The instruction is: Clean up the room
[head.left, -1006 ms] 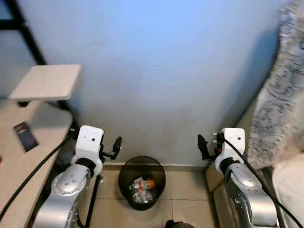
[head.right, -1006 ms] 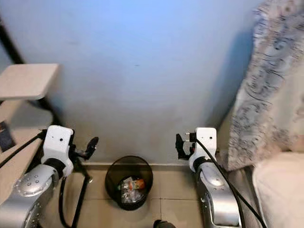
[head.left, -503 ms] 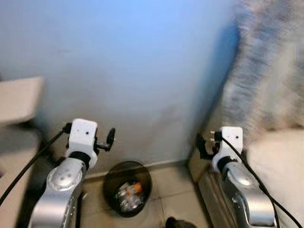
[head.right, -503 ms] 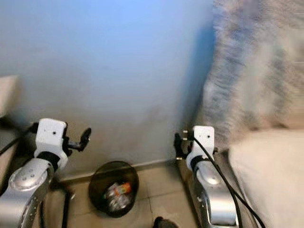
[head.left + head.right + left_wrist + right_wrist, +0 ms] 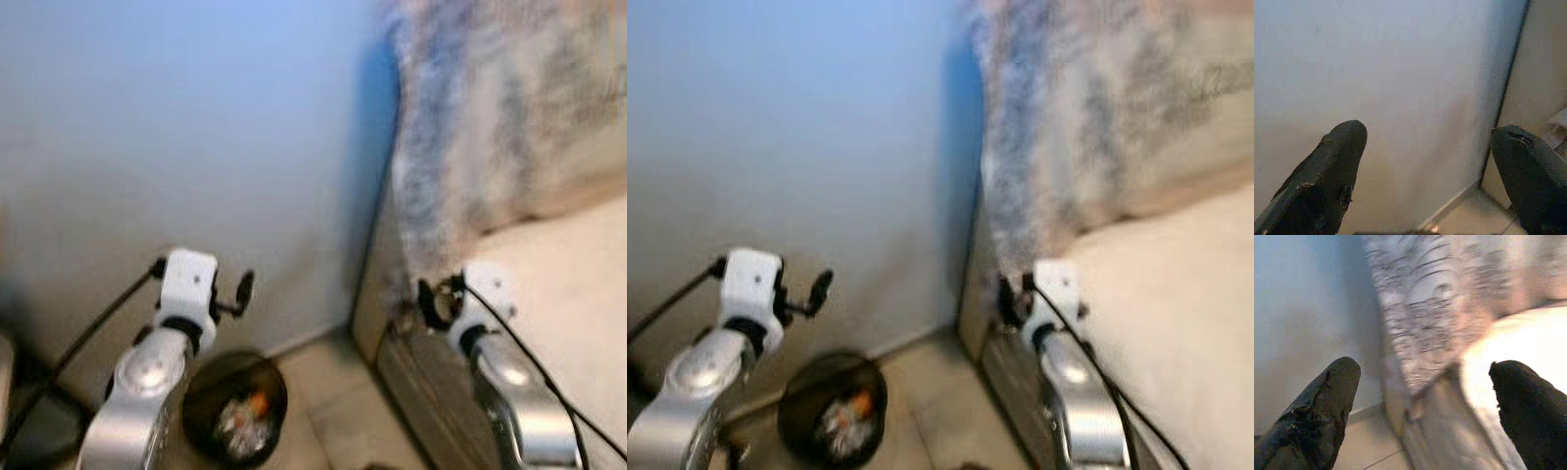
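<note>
A blue wall (image 5: 196, 127) fills the corner; the waste bin (image 5: 233, 411) sits just below the released left pincer (image 5: 242, 291), while the released right pincer (image 5: 428, 302) faces the bed (image 5: 558, 264)

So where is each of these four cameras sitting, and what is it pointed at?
Left eye view: on the head, looking down at the bin by the blue wall; both arms show.
Right eye view: beside it, same scene, with the bed.
Left wrist view: along the open left gripper at the wall.
Right wrist view: along the open right gripper at the patterned cloth and bed.
Both wrist views share the wall.
</note>
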Available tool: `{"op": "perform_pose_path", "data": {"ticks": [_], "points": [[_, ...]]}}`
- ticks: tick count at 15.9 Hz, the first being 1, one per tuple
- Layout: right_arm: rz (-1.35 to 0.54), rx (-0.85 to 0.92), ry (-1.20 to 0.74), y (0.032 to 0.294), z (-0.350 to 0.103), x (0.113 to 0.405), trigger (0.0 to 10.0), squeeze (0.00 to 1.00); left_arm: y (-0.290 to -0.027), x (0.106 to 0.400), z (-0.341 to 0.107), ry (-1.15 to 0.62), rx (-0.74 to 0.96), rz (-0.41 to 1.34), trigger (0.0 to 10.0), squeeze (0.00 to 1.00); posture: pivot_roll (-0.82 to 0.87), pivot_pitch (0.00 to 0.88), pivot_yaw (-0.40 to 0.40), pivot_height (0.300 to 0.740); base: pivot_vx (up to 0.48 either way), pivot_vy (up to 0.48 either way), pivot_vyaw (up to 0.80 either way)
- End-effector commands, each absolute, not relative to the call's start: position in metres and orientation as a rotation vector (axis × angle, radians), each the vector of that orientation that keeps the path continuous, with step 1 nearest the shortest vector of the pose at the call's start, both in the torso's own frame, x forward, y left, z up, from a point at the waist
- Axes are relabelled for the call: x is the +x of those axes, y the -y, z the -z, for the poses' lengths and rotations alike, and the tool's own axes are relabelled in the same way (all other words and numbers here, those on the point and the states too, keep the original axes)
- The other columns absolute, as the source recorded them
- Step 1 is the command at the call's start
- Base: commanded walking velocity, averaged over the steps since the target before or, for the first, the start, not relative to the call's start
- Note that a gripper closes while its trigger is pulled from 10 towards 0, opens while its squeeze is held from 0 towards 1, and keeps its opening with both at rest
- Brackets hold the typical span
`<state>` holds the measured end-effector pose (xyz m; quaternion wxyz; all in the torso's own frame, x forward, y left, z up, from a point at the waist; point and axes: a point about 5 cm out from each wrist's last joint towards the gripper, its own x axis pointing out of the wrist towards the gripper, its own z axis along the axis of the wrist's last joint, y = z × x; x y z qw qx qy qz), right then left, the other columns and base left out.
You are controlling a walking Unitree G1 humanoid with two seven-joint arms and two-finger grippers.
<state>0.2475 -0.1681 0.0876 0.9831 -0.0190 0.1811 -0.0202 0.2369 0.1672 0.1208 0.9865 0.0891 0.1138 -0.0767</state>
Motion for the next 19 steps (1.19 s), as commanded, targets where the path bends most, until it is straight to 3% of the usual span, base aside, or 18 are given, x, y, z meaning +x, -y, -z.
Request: {"op": "perform_pose_path", "data": {"ticks": [1, 4, 13, 19], "points": [[0.024, -0.03, -0.357, 0.1621, -0.0902, 0.2485, 10.0, 1.0, -0.1745, 0.2373, -0.1231, -0.218, 0.195, 0.131, 10.0, 0.0, 0.01, 0.0, 0.019, 0.74, 0.0, 0.0, -0.79], [0.019, -0.036, -0.362, 0.1609, -0.0895, 0.2499, 10.0, 1.0, -0.1765, 0.2395, -0.124, -0.218, 0.192, 0.121, 10.0, 0.0, 0.01, 0.0, 0.019, 0.74, 0.0, -0.106, -0.79], [0.009, -0.042, -0.362, 0.158, -0.089, 0.2549, 10.0, 1.0, -0.1768, 0.2445, -0.1243, -0.212, 0.19, 0.119, 10.0, 0.0, 0.01, 0.0, 0.024, 0.74, 0.0, -0.474, -0.79], [0.002, -0.046, -0.366, 0.1559, -0.0875, 0.2548, 10.0, 1.0, -0.1766, 0.2463, -0.1263, -0.181, 0.195, 0.107, 10.0, 0.0, 0.01, 0.0, 0.025, 0.74, 0.0, 0.0, -0.79]]}}
